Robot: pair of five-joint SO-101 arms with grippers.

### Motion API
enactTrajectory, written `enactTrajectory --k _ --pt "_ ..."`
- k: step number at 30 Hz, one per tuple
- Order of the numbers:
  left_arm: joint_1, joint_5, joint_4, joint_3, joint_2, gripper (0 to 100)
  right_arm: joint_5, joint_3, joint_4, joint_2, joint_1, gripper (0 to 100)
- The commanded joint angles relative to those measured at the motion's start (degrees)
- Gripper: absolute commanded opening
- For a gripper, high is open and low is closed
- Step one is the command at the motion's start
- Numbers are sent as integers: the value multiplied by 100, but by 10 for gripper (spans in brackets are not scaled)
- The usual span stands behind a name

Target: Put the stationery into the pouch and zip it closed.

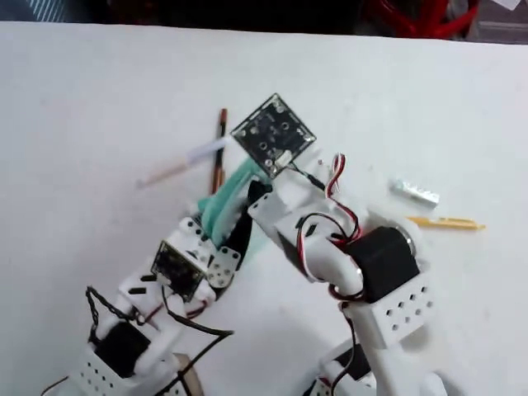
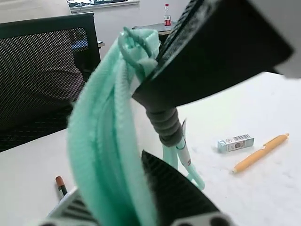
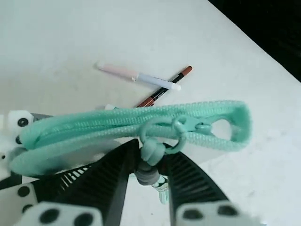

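Note:
The mint green pouch (image 1: 224, 202) is held up off the table, edge upward, between the two arms. My left gripper (image 1: 221, 239) is shut on the pouch's (image 2: 101, 141) lower part, one black finger (image 2: 171, 188) against its side. My right gripper (image 3: 150, 153) is shut on the zipper pull (image 3: 151, 149) at the pouch's (image 3: 117, 125) top edge. On the table beyond lie a pink-and-white pen (image 1: 186, 162) and a brown pencil (image 1: 220, 148), crossing each other. A yellow pen (image 1: 445, 222) and a small eraser box (image 1: 415, 192) lie right of the right arm.
The white table (image 1: 99, 99) has free room on its left and far side. A black mesh chair (image 2: 42, 70) stands beyond the table edge, with a bottle (image 2: 167, 16) on a desk behind. Red objects (image 1: 421, 16) sit past the far edge.

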Motion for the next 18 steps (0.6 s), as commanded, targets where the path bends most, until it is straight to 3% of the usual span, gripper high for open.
enactTrajectory --k 1,8,18 --pt "31 -70 -132 -35 -31 21 519 -35 224 -180 -514 19" --pt "31 -70 -123 -35 -31 21 1292 -53 813 -760 -1446 19" --pt "31 -70 -123 -35 -31 21 1785 -18 1191 -787 -1516 19"
